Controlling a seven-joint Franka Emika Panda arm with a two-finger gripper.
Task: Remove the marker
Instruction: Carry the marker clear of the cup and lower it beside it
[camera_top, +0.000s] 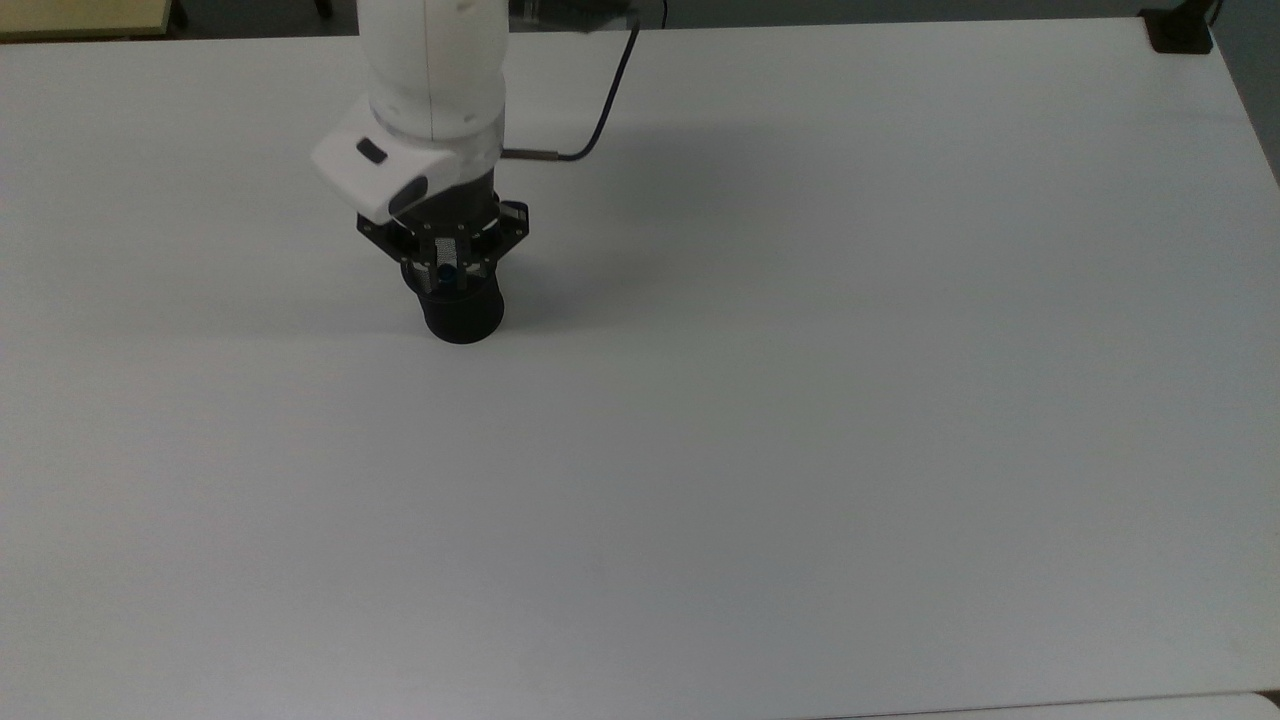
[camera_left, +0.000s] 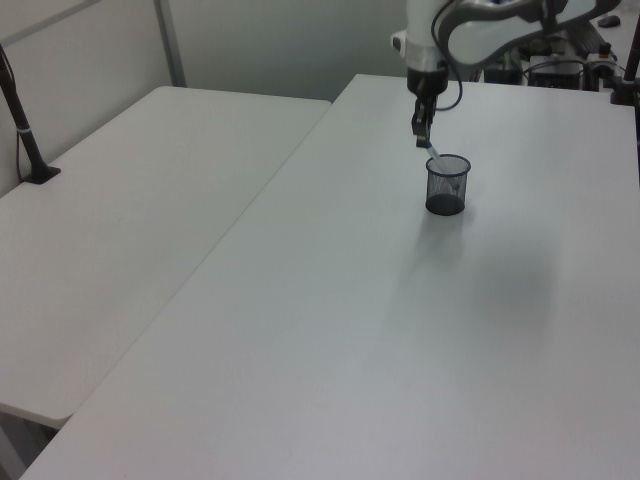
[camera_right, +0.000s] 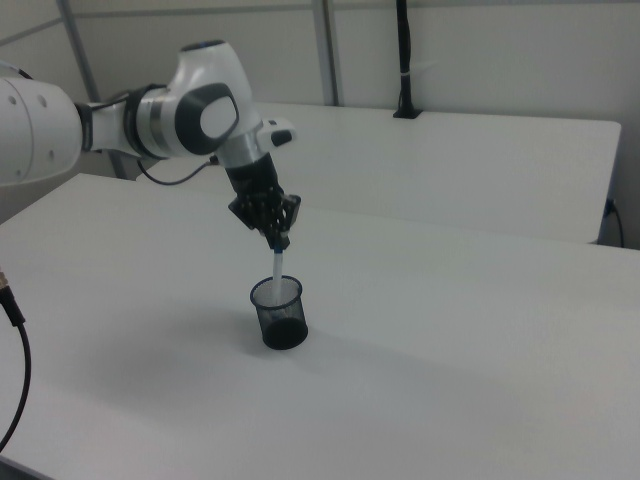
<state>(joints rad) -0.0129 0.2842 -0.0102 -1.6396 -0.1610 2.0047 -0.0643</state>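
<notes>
gripper (camera_right: 279, 240) clamped on marker (camera_right: 278, 268) top, lower end inside mesh cup (camera_right: 279, 312).

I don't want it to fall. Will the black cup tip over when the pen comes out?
Maybe a little. The mesh cup looks light and see-through, so it could wobble. The marker leans in the gripper, and might drag the rim.

My arm (camera_right: 190, 120) has glossy white shells with dark grey joint bands. White wrist block (camera_top: 385, 175) carries two dark oval buttons. Thin dark cable (camera_top: 600, 110) loops into a metal plug. Black gripper (camera_top: 447, 262) on a flange with small pale screws.
</notes>
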